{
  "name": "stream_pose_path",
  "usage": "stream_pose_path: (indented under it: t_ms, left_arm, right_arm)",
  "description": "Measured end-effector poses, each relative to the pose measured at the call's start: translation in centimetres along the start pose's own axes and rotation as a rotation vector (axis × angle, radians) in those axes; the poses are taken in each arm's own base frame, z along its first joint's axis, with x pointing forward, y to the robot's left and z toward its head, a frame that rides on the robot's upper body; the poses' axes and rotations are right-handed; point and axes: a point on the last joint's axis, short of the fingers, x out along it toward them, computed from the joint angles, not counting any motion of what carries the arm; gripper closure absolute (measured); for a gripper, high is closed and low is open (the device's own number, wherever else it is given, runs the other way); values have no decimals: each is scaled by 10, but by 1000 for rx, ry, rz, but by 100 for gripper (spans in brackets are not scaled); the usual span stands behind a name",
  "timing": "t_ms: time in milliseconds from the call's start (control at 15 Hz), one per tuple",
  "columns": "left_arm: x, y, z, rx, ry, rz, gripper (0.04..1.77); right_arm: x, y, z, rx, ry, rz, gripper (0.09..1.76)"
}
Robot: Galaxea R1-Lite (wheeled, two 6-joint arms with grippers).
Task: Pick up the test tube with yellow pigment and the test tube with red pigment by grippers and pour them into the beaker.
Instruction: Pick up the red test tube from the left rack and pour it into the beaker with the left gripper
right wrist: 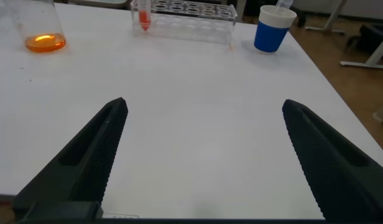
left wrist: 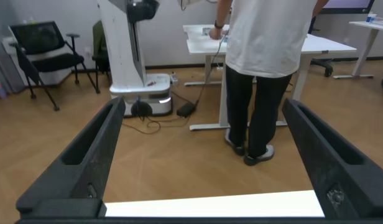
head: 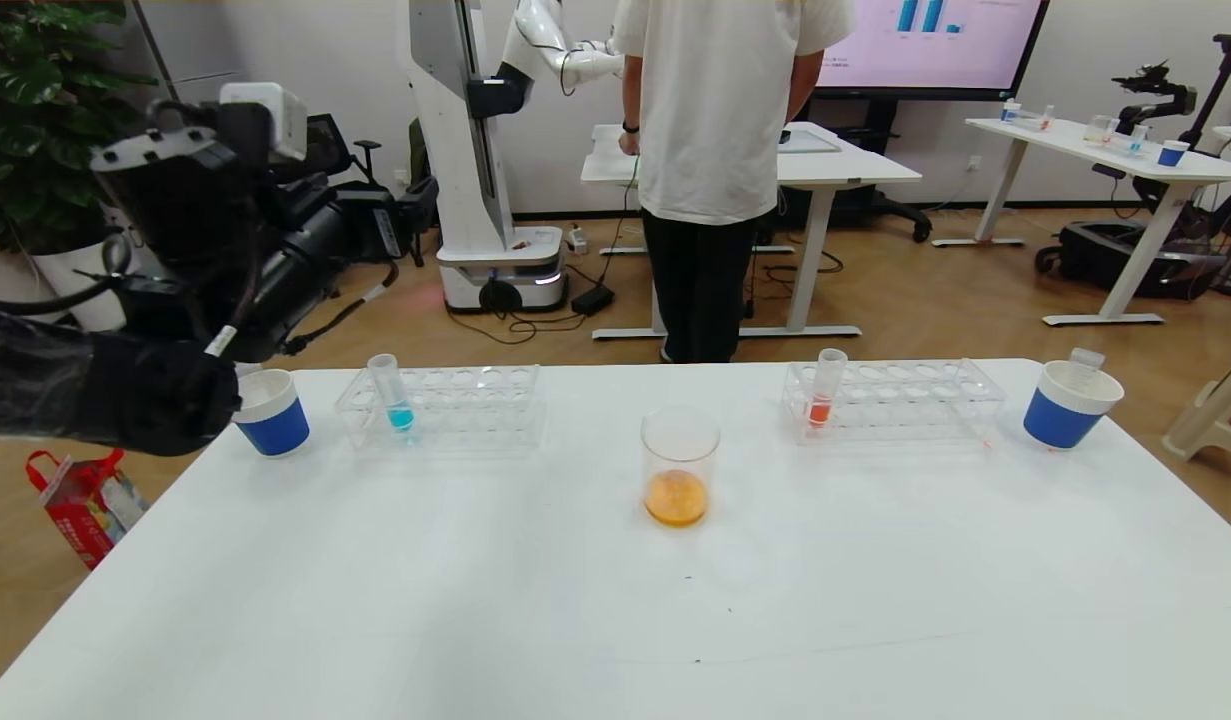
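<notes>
The beaker (head: 680, 465) stands mid-table with orange liquid at its bottom; it also shows in the right wrist view (right wrist: 42, 37). The test tube with red pigment (head: 825, 390) stands upright in the right clear rack (head: 905, 400), and shows in the right wrist view (right wrist: 143, 15). No tube with yellow liquid shows. My left arm (head: 225, 250) is raised over the table's far left corner; its gripper (left wrist: 204, 106) is open and empty, facing the floor beyond the table. My right gripper (right wrist: 205, 104) is open and empty above bare table on the near right, out of the head view.
A blue-liquid tube (head: 393, 395) stands in the left rack (head: 465, 400). Blue-and-white cups stand far left (head: 270, 412) and far right (head: 1065, 405), the right one holding a clear tube (head: 1085, 357). A person (head: 715, 150) stands behind the table.
</notes>
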Motion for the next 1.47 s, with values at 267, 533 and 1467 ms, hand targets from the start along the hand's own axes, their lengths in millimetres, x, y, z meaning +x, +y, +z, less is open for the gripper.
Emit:
stream_pose_path:
  t_ms: [267, 533, 1467]
  left_arm:
    - [-49, 8, 64, 83, -66, -3, 6]
    - [-129, 25, 117, 120, -75, 11, 6]
    - [-401, 54, 104, 183, -82, 173, 6]
  right_arm:
    - [0, 0, 0, 0, 0, 0, 11]
    - [0, 0, 0, 0, 0, 0, 11]
    - [0, 0, 0, 0, 0, 0, 11]
